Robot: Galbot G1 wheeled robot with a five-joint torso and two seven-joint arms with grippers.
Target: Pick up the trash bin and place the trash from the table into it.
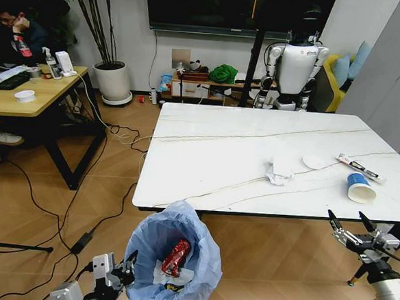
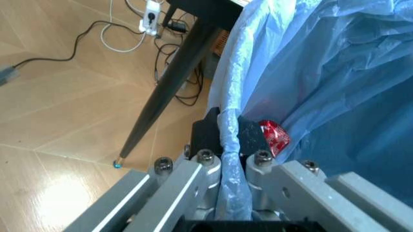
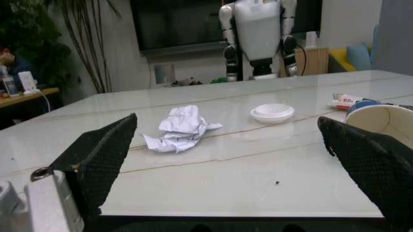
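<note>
Gripping the rim of the trash bin [image 1: 172, 258], the left gripper [image 1: 124, 272] sits low at the robot's left, its black fingers [image 2: 208, 133] pinched closed on the crinkled light-blue bag liner where it folds over the bin's edge. The bin stands just before the near edge of the table [image 1: 220, 151], toward its left corner, and inside it lie a red crumpled wrapper [image 1: 176, 256] and some white tissue [image 1: 167, 275]; the wrapper also shows past the clamped liner in the left wrist view [image 2: 274, 137]. The right gripper [image 1: 351, 226] hangs just off the table's near edge at the robot's right, its jaws spread wide and holding nothing, level with the tabletop. On the marble-look top a crumpled white tissue [image 1: 278, 173] lies toward the near side, a white round disc [image 1: 315, 162] just beyond it to the right, a thin white printed tube [image 1: 360, 168] farther right, and a blue paper cup [image 1: 359, 187] on its side nearest the right gripper. The same tissue [image 3: 181, 128] and disc appear between the spread fingers, and the cup behind the right finger, in the right wrist view.
</note>
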